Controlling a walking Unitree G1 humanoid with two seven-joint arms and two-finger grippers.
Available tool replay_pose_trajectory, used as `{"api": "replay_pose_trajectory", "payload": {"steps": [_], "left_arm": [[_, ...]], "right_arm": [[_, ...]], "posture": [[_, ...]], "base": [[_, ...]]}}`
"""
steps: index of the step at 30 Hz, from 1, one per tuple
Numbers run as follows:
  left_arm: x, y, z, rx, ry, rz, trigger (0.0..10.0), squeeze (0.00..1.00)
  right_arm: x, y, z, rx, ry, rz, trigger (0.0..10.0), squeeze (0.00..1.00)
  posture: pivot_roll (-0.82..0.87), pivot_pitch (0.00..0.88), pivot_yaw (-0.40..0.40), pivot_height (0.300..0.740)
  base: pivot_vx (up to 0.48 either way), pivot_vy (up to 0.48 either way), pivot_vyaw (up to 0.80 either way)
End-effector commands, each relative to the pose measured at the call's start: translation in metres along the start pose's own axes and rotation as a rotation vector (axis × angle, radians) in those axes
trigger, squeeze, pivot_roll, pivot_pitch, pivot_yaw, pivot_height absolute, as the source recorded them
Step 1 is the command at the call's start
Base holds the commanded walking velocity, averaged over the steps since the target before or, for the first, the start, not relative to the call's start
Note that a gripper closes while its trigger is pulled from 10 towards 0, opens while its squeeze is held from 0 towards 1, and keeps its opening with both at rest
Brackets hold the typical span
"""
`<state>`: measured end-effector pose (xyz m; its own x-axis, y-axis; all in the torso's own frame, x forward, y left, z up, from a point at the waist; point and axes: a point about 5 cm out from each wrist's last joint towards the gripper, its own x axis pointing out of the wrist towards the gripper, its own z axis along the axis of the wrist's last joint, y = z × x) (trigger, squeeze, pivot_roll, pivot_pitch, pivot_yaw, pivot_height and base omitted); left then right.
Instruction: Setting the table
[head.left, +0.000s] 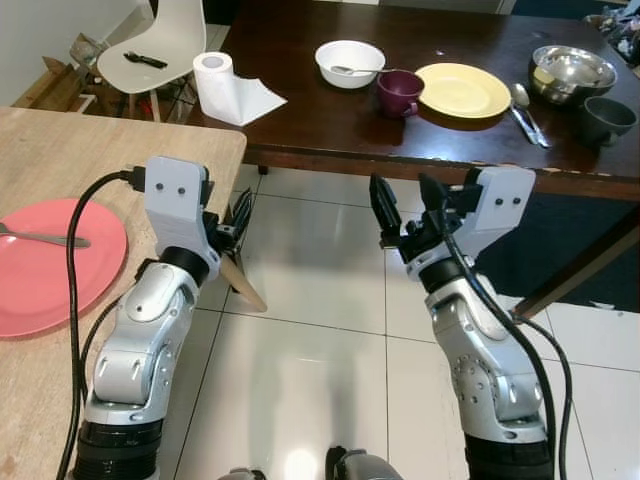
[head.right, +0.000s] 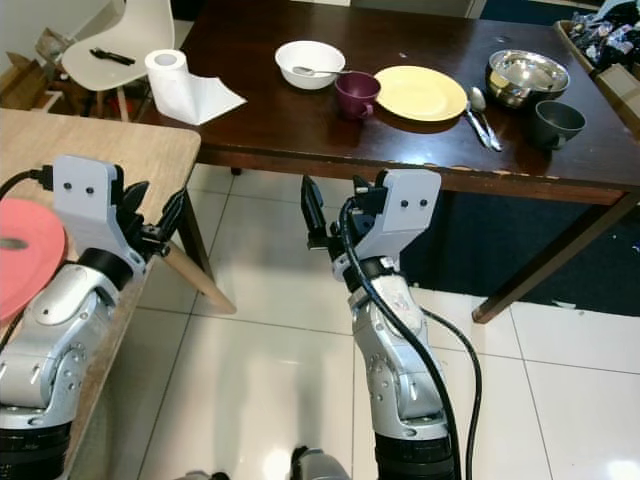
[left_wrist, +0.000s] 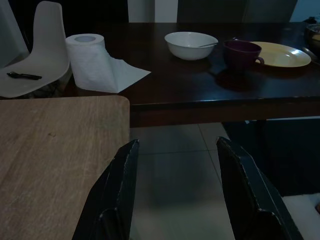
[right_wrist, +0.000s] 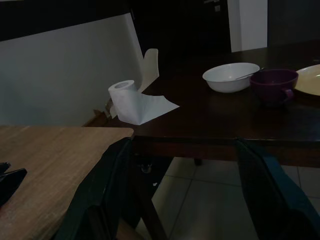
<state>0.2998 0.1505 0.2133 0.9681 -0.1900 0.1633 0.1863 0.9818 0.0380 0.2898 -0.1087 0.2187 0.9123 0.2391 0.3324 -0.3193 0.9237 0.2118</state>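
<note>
**Two arms raised over the floor between two worktops**

Arms: both are held up, forearms angled forward over the white tiled floor (head.left: 310, 300). The left gripper (head.left: 238, 215) is raised just beside the corner of the light wooden worktop (head.left: 90, 150), its two fingers spread and holding nothing. The right gripper (head.left: 407, 205) is raised near the front edge of the dark worktop (head.left: 330, 125), its fingers likewise spread and empty.

Light wooden worktop: one pink plate (head.left: 55, 265) is carried, with one piece of cutlery (head.left: 40, 238) laid across it. The plate is cut off by the frame edge, and the kind of cutlery cannot be told.

Dark worktop, counted:
- one paper roll (head.left: 225, 85), a sheet trailing from it;
- one white bowl (head.left: 349, 62) with a spoon inside, handle showing;
- one purple mug (head.left: 400, 92), just beside the yellow plate;
- one yellow plate (head.left: 462, 90);
- two pieces of cutlery (head.left: 525, 110) lying together between the yellow plate and the steel bowl;
- one steel bowl (head.left: 572, 72), contents hard to make out;
- one dark cup (head.left: 608, 118), close to the frame edge in the left eye view.

Beyond: one white chair (head.left: 160, 45) is seen, with one dark object (head.left: 145, 59) on its seat, too small to identify. Both wrist views are dim.
</note>
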Motion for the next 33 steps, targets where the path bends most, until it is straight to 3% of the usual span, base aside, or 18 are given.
{"api": "replay_pose_trajectory", "payload": {"steps": [1, 7, 33], "left_arm": [[-0.0003, -0.0006, -0.0054, 0.004, 0.027, 0.000, 10.0, 0.00], [-0.0001, -0.0009, -0.0056, 0.003, 0.027, 0.000, 10.0, 0.00], [0.0015, 0.0013, -0.0059, 0.002, 0.033, 0.011, 10.0, 0.00]], "right_arm": [[-0.0005, 0.0003, -0.0005, 0.012, 0.003, 0.001, 10.0, 0.00], [-0.0003, 0.0005, -0.0005, 0.013, 0.004, 0.004, 10.0, 0.00], [-0.0011, 0.0013, -0.0007, 0.018, 0.007, 0.002, 10.0, 0.00]], "posture": [[-0.11, 0.048, 0.027, 0.740], [-0.11, 0.046, 0.027, 0.740], [-0.12, 0.054, 0.030, 0.740]], "base": [[0.000, 0.000, 0.00], [0.000, 0.000, 0.00], [0.000, -0.265, 0.00]]}}
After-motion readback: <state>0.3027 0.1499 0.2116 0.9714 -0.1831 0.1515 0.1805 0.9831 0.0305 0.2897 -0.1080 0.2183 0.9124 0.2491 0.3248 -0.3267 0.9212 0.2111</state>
